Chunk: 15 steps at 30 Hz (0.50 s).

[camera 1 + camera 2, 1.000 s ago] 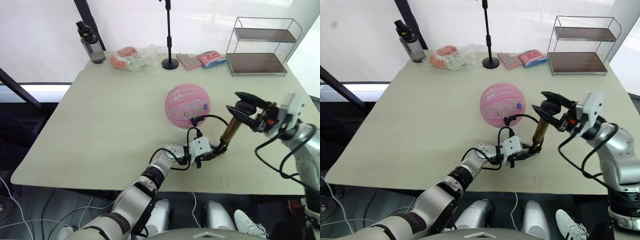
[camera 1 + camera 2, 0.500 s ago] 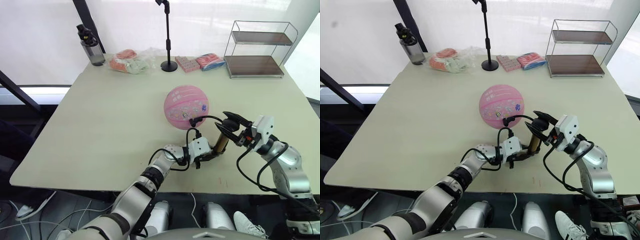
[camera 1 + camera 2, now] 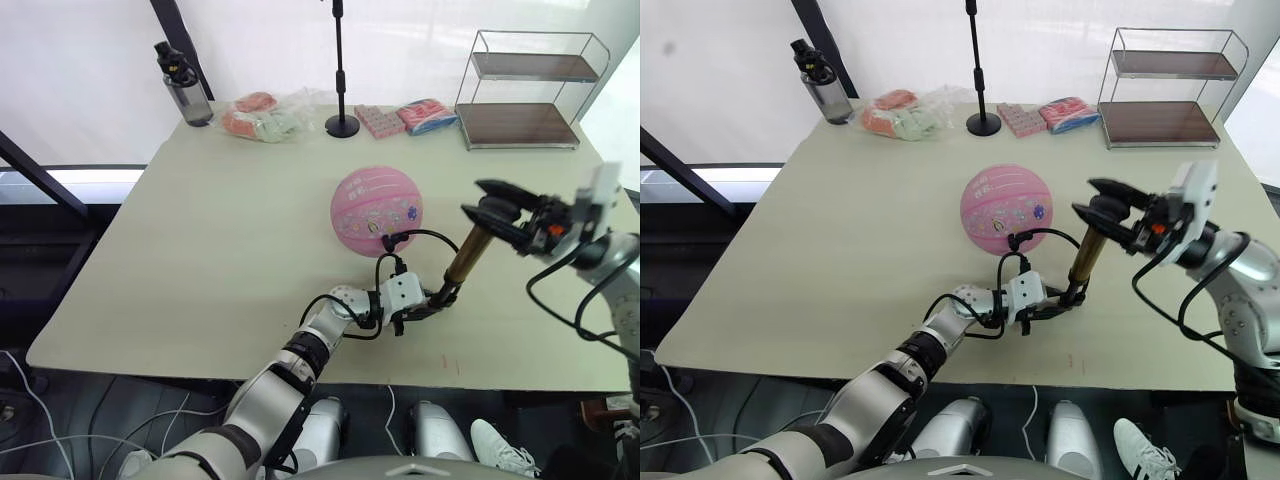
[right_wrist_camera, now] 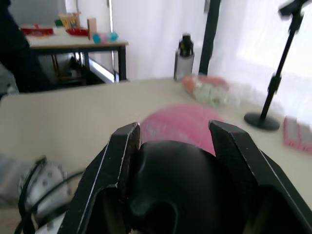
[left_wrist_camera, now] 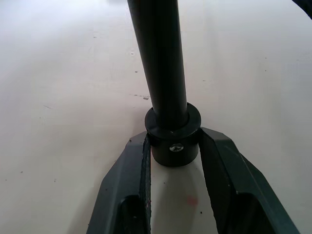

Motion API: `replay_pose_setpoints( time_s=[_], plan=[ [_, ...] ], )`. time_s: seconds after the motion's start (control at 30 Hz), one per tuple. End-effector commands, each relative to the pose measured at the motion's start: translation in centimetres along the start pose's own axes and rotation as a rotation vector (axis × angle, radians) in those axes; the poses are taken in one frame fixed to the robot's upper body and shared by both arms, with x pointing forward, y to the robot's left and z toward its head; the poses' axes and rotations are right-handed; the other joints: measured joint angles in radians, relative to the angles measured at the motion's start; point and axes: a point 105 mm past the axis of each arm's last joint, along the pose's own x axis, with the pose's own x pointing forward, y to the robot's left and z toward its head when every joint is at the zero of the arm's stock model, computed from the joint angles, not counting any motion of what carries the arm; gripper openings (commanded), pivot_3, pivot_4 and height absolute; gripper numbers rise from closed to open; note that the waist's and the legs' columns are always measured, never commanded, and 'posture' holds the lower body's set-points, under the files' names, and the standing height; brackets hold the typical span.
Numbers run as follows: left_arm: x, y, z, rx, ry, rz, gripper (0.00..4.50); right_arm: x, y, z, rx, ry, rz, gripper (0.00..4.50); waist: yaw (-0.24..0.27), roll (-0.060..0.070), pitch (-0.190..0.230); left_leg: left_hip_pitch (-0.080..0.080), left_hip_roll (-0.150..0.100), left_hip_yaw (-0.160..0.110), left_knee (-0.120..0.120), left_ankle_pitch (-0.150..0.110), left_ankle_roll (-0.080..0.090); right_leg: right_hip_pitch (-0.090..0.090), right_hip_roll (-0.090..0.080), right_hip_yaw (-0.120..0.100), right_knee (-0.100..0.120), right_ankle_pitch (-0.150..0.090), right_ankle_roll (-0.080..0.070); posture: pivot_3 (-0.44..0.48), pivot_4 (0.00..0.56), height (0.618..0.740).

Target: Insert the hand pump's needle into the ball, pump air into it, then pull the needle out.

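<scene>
- Right end effector (image 3: 487, 208) is sitting higher than half a second ago, handle raised and more of the gold cylinder showing; ball (image 3: 376, 211) is unmoved.
- Right end effector is clamping the black T-handle (image 4: 183, 183) between both fingers.
- Left end effector (image 5: 174, 146) is gripping the hand pump (image 3: 462, 260) by its bottom cap, pump tilted on the table (image 3: 220, 240).
- Hose (image 3: 415, 236) is looping from the pump to the ball's near side, at mid-table; the needle is too small to make out.
</scene>
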Motion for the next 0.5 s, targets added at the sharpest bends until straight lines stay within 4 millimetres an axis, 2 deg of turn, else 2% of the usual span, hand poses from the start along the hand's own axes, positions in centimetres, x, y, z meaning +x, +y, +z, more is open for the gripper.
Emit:
replay_pose_setpoints(
  time_s=[0.03,0.13,0.33,0.4,0.5],
  plan=[
    [-0.8,-2.8,-4.5,-0.071,0.17,-0.083,1.08,-0.5,-0.6,5.0,-0.076,-0.111,-0.011,2.02,0.0,-0.001,0.001,0.0,0.0,0.0,0.0,0.0,0.0,0.0,-0.001,0.0,0.0,0.0,0.0,0.0,0.15,0.736],
    [-0.8,-2.8,-4.5,-0.073,0.17,-0.083,1.08,-0.7,-0.7,6.9,-0.088,-0.125,0.006,2.02,0.001,-0.001,0.003,-0.001,-0.001,0.0,0.0,0.0,0.0,0.0,-0.001,0.0,-0.001,0.0,0.0,0.0,0.15,0.736],
    [-0.7,-2.8,-4.5,-0.073,0.17,-0.082,1.08,-0.4,-0.5,9.3,-0.091,-0.173,0.03,2.02,0.002,-0.001,0.005,-0.004,-0.001,0.001,0.0,0.0,0.0,-0.003,-0.002,0.0,0.0,0.0,0.0,0.0,0.15,0.736],
    [-0.7,-2.8,-4.4,-0.072,0.169,-0.082,1.08,-0.2,-0.5,9.0,-0.086,-0.17,0.028,2.02,0.002,-0.001,0.005,-0.01,-0.001,0.001,0.002,0.0,0.0,-0.009,-0.003,0.0,0.001,0.0,0.0,0.0,0.15,0.736],
    [-0.7,-2.8,-4.4,-0.072,0.167,-0.081,1.08,0.0,-0.1,5.8,-0.101,-0.059,0.022,2.02,0.004,-0.001,0.004,-0.013,-0.003,0.001,0.003,0.003,-0.004,-0.012,-0.005,-0.001,0.002,0.0,0.0,0.0,0.15,0.736]
  ],
)
